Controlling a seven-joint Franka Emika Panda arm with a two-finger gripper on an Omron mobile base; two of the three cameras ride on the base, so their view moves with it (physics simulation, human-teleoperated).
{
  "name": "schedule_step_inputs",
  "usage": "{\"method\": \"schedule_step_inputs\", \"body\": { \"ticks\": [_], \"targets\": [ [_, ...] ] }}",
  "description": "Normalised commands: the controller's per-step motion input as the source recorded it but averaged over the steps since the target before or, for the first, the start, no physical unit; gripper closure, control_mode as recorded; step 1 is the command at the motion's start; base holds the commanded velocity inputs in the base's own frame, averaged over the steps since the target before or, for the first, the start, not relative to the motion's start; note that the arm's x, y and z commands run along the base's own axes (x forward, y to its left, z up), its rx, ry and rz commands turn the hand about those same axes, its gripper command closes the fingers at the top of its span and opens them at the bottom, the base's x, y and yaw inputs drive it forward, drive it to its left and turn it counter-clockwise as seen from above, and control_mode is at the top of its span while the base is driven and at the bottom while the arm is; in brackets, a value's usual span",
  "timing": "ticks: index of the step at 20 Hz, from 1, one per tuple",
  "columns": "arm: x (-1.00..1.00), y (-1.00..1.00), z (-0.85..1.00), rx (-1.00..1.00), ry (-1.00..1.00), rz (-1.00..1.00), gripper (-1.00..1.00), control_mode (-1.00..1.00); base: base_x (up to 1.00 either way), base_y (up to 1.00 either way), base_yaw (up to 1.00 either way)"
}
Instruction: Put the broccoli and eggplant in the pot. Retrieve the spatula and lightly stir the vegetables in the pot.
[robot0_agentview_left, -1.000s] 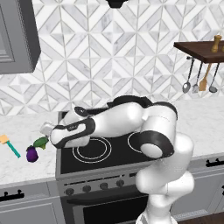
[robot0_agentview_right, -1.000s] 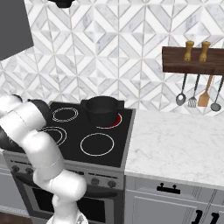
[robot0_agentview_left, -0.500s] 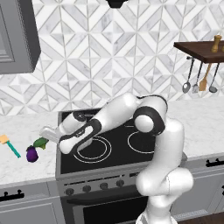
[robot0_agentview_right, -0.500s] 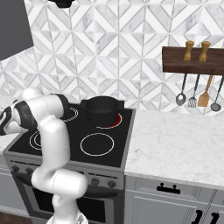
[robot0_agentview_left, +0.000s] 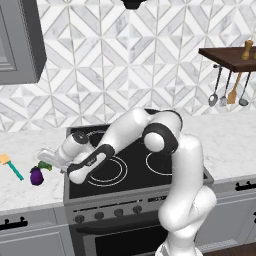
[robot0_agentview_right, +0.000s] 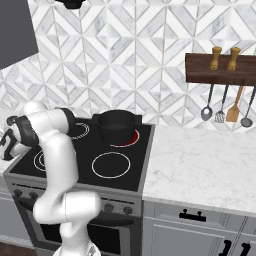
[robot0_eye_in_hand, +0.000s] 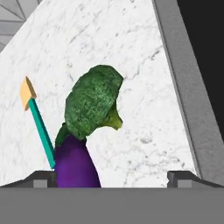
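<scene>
A: Broccoli (robot0_eye_in_hand: 94, 101) sits just ahead of the hand (robot0_eye_in_hand: 111, 177), eggplant (robot0_eye_in_hand: 74, 162) touching it, nearer the left tip; both on the counter (robot0_eye_in_hand: 131, 52) by the stove's left edge

B: Hand state?

A: Tips spread wide, holding nothing. Spatula (robot0_eye_in_hand: 37, 120) lies beyond; pot (robot0_agentview_right: 116, 125) waits on the back burner

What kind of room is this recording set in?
A rendered home kitchen: a black stove with a pot on it, marble counter, and utensils hanging under a shelf. Broccoli and eggplant lie on the counter.
</scene>
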Motion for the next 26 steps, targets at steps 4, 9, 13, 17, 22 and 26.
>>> {"method": "schedule_step_inputs", "body": {
  "ticks": [4, 9, 13, 17, 22, 26],
  "targets": [
    [0.34, 0.02, 0.00, 0.00, 0.07, 0.00, -1.00, -1.00, 0.00, 0.00, 0.00],
    [0.15, -0.01, 0.12, 0.00, 0.01, 0.00, -1.00, -1.00, 0.00, 0.00, 0.00],
    [0.00, -0.14, 0.40, 0.00, 0.00, 0.00, -1.00, -1.00, 0.00, 0.00, 0.00],
    [0.00, -0.31, 0.73, 0.03, -0.02, 0.00, -1.00, -1.00, 0.00, 0.00, 0.00],
    [0.20, -0.38, 0.60, 0.04, 0.00, 0.00, -1.00, -1.00, 0.00, 0.00, 0.00],
    [0.43, -0.26, 0.48, 0.02, 0.05, -0.02, -1.00, -1.00, 0.00, 0.00, 0.00]
  ]
}}
